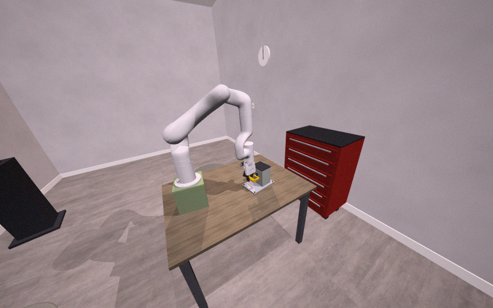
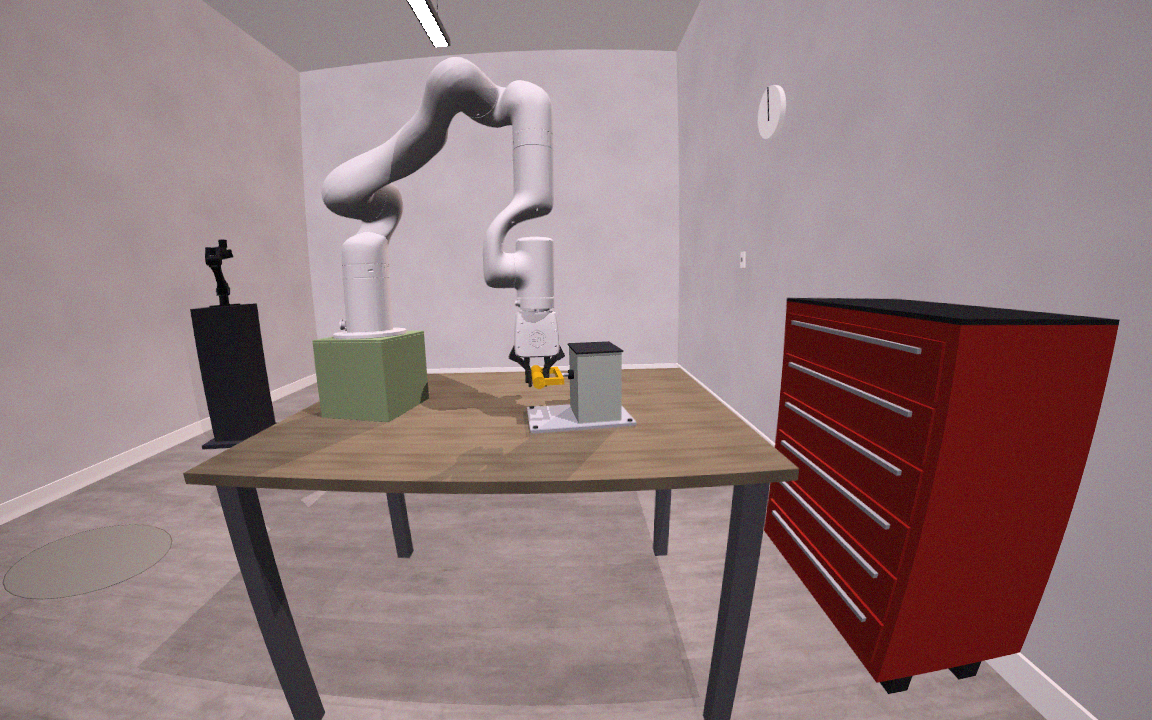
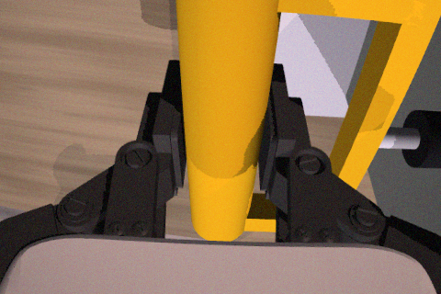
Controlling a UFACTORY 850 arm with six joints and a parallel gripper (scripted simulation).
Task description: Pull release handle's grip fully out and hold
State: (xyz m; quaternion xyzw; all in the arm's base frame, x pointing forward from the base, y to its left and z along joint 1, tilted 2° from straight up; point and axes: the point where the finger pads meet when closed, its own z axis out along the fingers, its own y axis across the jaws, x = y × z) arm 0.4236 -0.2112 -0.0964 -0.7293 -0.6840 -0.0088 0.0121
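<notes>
The release handle's yellow grip (image 3: 223, 86) is a round bar on a yellow frame, joined by a thin rod (image 3: 401, 140) to its grey housing (image 2: 594, 381). The housing stands on a pale base plate (image 1: 257, 185) on the wooden table. My gripper (image 3: 224, 90) comes down from above and is shut on the bar, one black finger on each side. The grip also shows in the top view (image 1: 254, 177) and the exterior view (image 2: 546, 377), a short way in front of the housing. The arm stands clear of the table top.
The arm's green pedestal (image 2: 371, 374) stands on the table's left part. A red drawer cabinet (image 2: 920, 465) stands on the floor to the right of the table. A black stand (image 2: 231, 371) is beyond the table's left side.
</notes>
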